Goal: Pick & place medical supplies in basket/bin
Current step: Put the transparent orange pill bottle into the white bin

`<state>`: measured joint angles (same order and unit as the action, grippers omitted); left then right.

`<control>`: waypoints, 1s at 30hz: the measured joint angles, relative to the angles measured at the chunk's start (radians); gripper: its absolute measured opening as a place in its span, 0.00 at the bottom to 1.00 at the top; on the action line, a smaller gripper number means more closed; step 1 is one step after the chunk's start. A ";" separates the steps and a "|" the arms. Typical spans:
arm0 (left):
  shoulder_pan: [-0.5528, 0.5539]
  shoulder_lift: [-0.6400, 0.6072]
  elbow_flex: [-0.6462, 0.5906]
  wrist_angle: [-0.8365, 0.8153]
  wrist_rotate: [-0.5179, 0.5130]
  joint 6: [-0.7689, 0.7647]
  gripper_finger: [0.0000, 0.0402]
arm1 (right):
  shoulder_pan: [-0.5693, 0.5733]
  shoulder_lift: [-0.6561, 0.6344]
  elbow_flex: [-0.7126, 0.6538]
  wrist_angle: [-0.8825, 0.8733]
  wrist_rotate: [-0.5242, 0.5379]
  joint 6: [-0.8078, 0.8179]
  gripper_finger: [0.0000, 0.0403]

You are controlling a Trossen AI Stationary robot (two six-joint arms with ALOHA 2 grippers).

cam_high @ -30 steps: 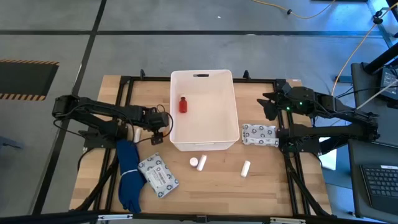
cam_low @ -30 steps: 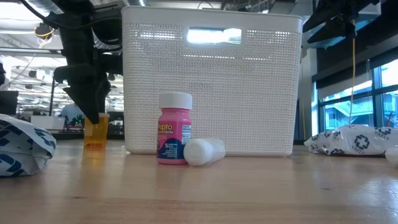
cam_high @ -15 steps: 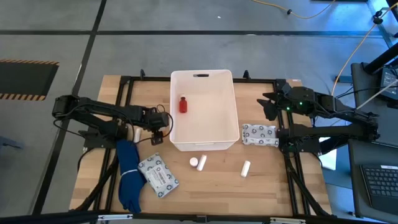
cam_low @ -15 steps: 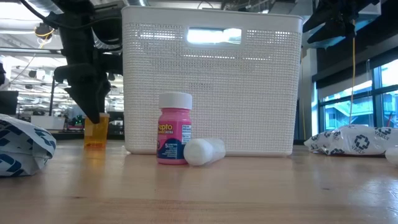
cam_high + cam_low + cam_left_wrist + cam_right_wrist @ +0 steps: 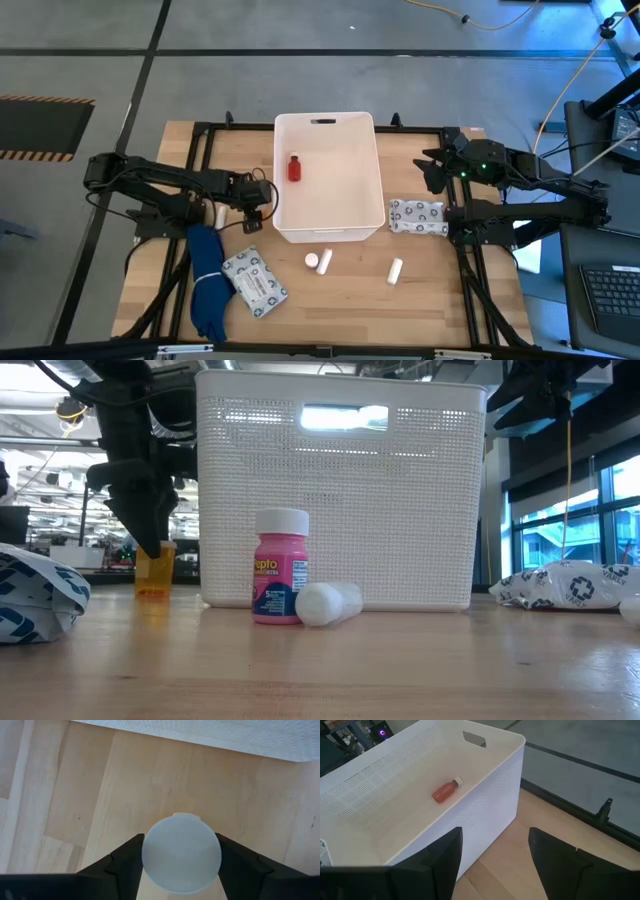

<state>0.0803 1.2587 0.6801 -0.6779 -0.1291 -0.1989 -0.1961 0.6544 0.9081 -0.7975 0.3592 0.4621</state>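
The white bin [image 5: 326,178] stands mid-table with a red bottle [image 5: 294,168] lying inside it [image 5: 445,791]. My left gripper [image 5: 252,212] is by the bin's near left corner, shut on a small orange vial [image 5: 155,572] with a round white cap [image 5: 181,853]. My right gripper [image 5: 492,865] is open and hovers beside the bin's right wall [image 5: 436,172]. A pink white-capped bottle [image 5: 280,565] stands in front of the bin, and a white cylinder [image 5: 328,603] lies beside it. Another white cylinder [image 5: 396,270] and two printed packets [image 5: 416,216] [image 5: 254,282] lie on the table. My left gripper pinches the vial at its white cap [image 5: 150,862], one finger on each side. The fingers [image 5: 145,525] come from above, pointing down. The vial stands upright below them, its base at the tabletop.
A blue glove [image 5: 207,285] lies on the table's near left, next to the left packet. A black frame [image 5: 200,140] runs around the table. Bare wood lies along the near edge [image 5: 350,310].
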 joint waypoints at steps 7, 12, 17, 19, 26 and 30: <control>0.000 0.000 0.116 -0.115 0.043 -0.006 0.53 | 0.000 0.000 0.000 0.000 0.000 0.000 0.57; 0.000 0.000 0.252 -0.314 0.023 0.032 0.52 | 0.000 0.000 0.000 0.000 0.000 -0.003 0.57; 0.000 0.000 0.401 -0.519 -0.051 0.037 0.52 | 0.000 0.000 0.000 0.000 0.000 -0.019 0.57; 0.000 0.000 0.464 -0.576 -0.072 0.033 0.52 | 0.000 0.000 0.000 0.000 0.000 -0.023 0.57; 0.000 0.000 0.683 -0.622 -0.188 0.053 0.52 | 0.000 0.000 0.000 0.000 0.000 -0.026 0.57; 0.000 -0.001 0.795 -0.585 -0.266 0.108 0.52 | 0.000 0.000 0.000 0.000 0.000 -0.025 0.57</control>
<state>0.0803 1.2579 1.4751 -1.2628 -0.3956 -0.0913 -0.1960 0.6544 0.9081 -0.7975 0.3589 0.4369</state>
